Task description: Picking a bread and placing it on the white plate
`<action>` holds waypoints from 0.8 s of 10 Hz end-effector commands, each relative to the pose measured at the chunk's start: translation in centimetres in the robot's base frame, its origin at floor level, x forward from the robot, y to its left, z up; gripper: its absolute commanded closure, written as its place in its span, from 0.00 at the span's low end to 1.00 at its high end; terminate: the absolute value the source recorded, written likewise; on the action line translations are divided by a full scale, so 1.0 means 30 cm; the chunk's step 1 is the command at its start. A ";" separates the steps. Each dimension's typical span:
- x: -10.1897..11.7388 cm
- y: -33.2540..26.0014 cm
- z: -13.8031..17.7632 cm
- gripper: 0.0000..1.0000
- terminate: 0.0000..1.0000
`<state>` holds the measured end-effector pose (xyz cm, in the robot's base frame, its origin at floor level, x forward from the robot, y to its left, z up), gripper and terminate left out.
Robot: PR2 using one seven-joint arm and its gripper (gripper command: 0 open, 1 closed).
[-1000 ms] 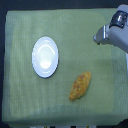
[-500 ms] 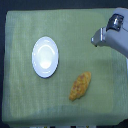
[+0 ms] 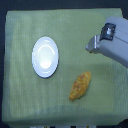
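Observation:
The bread [image 3: 80, 85], a golden-orange oval loaf, lies on the green cloth toward the lower right of the exterior view. The white plate [image 3: 45, 56] sits left of centre with nothing on it. My arm enters from the exterior view's right. Its grey gripper [image 3: 90, 46] points left, above and slightly right of the bread and well apart from it. The tip is blurred, so I cannot tell how the fingers stand. Nothing shows in its grasp.
A green woven cloth [image 3: 30, 105] covers the table, with dark surround past its edges. The bulky grey arm housing [image 3: 114, 42] fills the upper right of the view.
The arm has shifted slightly left and down toward the middle of the cloth. Bread and plate have not moved.

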<state>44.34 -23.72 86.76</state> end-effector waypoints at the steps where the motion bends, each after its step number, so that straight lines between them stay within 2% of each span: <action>1: -0.142 0.214 -0.104 0.00 0.00; 5: -0.237 0.319 -0.207 0.00 0.00; 8: -0.312 0.308 -0.276 0.00 0.00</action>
<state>37.71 -15.51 82.11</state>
